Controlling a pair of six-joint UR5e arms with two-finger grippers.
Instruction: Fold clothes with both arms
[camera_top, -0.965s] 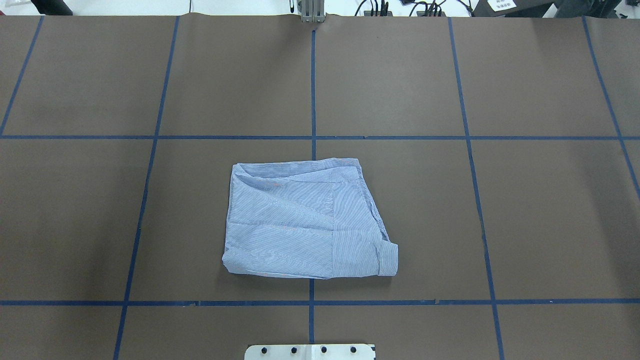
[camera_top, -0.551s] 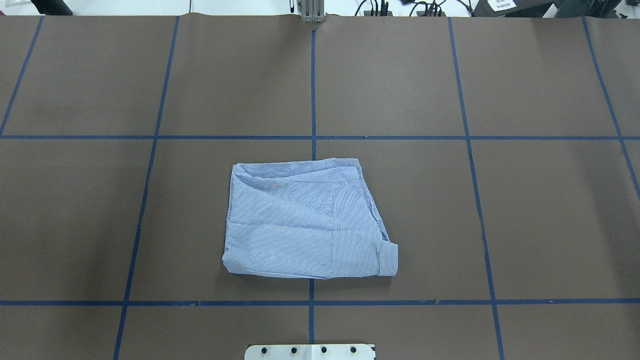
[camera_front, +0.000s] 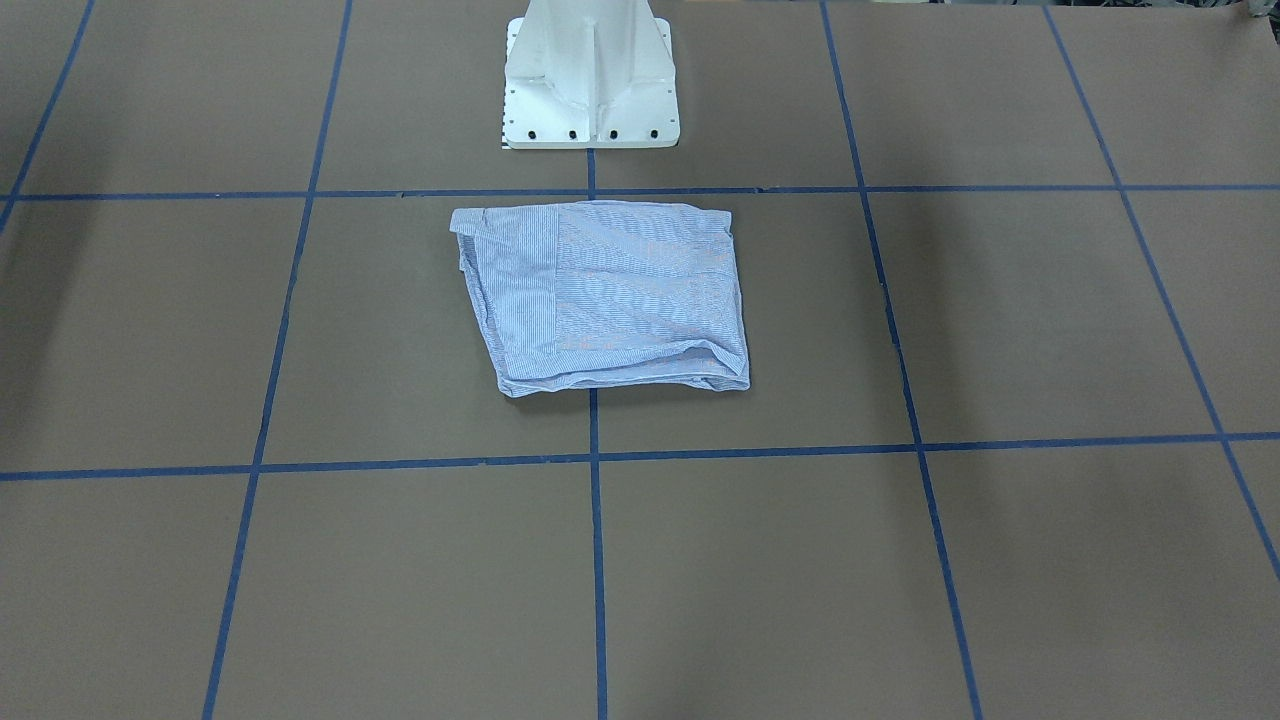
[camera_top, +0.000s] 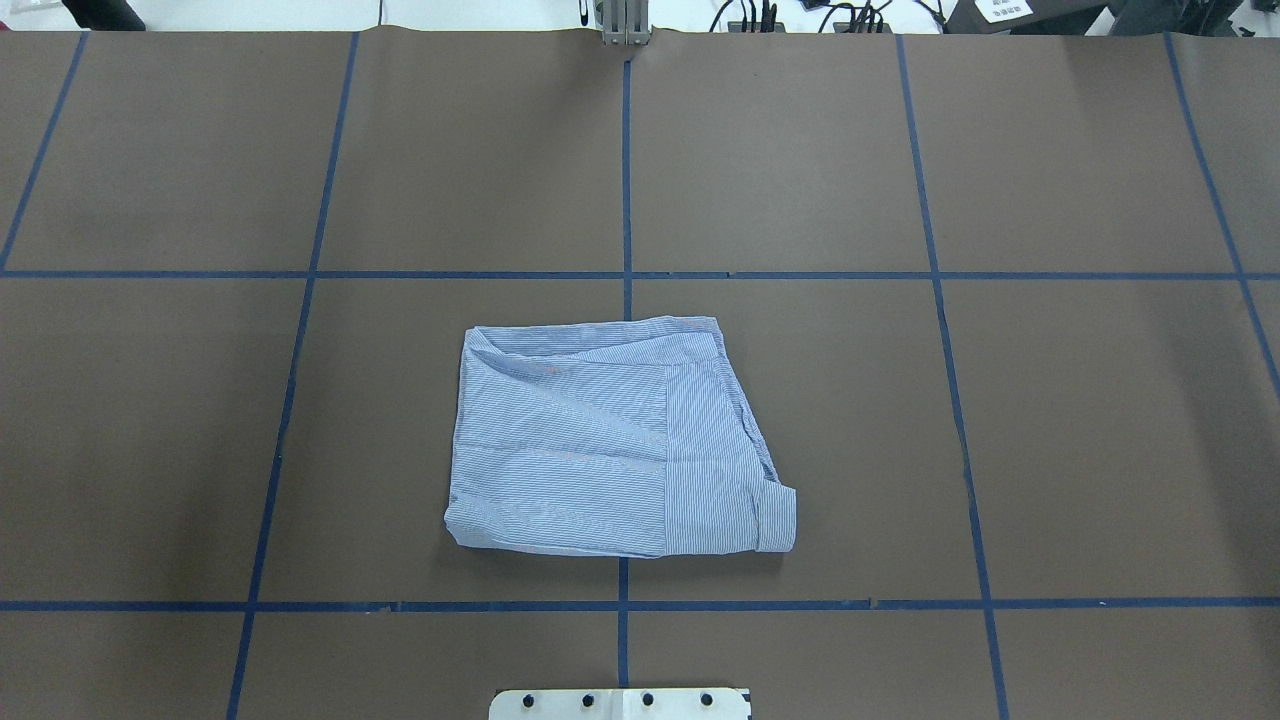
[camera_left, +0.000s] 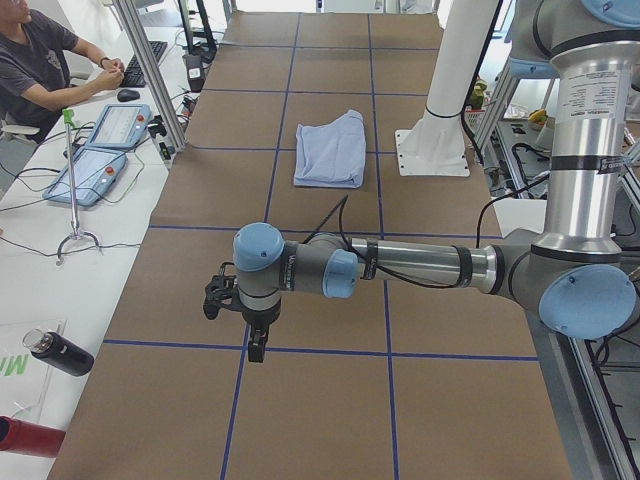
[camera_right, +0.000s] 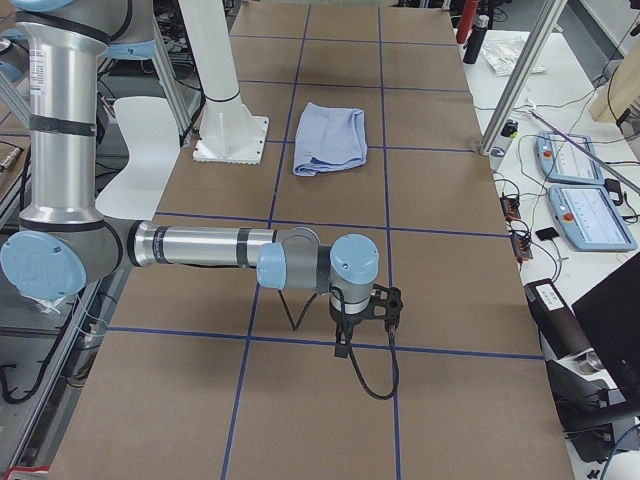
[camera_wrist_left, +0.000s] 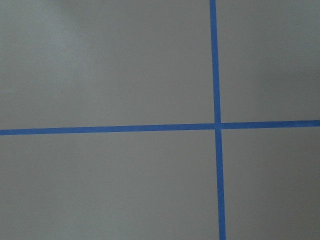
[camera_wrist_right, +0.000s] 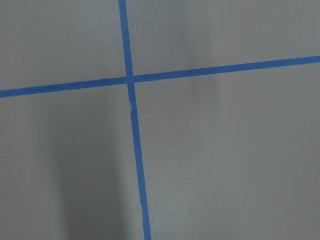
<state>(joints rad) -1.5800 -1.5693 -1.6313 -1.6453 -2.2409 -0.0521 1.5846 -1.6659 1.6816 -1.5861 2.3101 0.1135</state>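
Folded shirt (camera_top: 610, 440); left end effector (camera_left: 218, 298), right end effector (camera_right: 385, 305) too small to judge

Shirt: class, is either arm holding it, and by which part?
Neither. The shirt lies free, far from the left gripper and the right gripper.

The shirt (camera_top: 610, 440) is thin woven cloth, matt and finely striped, softly creased, with its layered edges rumpled at 12 o'clock in the overhead view. The table (camera_top: 1000, 400) has a brown paper-like cover, matt and smooth, crossed by strips of blue tape (camera_top: 626, 170) with a faint sheen. At 6 o'clock from the shirt, the pedestal (camera_top: 560, 712) is white, smooth and semi-gloss. The left arm (camera_left: 420, 265) and right arm (camera_right: 195, 245) are satin bare-metal tubes, with smooth, light blue, plastic-looking caps (camera_left: 258, 247) at the joints.
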